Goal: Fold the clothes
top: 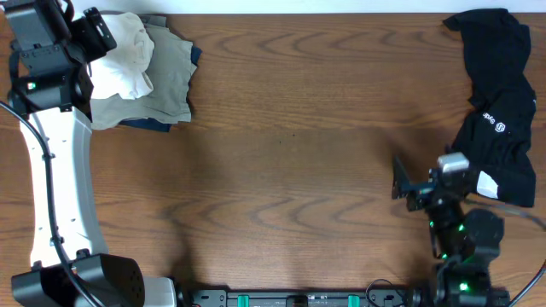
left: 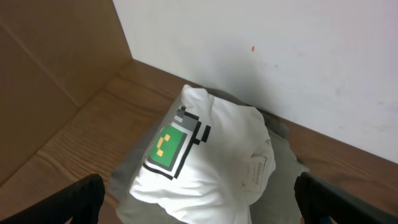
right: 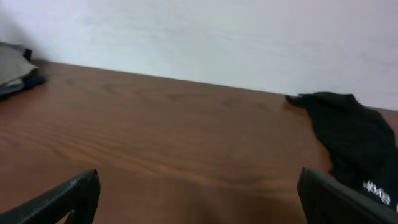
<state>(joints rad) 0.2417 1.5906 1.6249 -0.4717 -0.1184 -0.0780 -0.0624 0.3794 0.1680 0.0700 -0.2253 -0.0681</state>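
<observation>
The clothes, a white T-shirt with a green-and-white square graphic, lie folded on top of a pile at the table's far left corner. My left gripper hovers open high above the shirt. In the left wrist view its two dark fingertips stand wide on either side of the shirt, not touching it. My right gripper is open over bare wood at the right. Nothing lies between its fingers.
Under the shirt lie a khaki folded garment and a dark blue piece. A crumpled black garment with white print lies at the right edge, also seen in the right wrist view. A white wall borders the table's back.
</observation>
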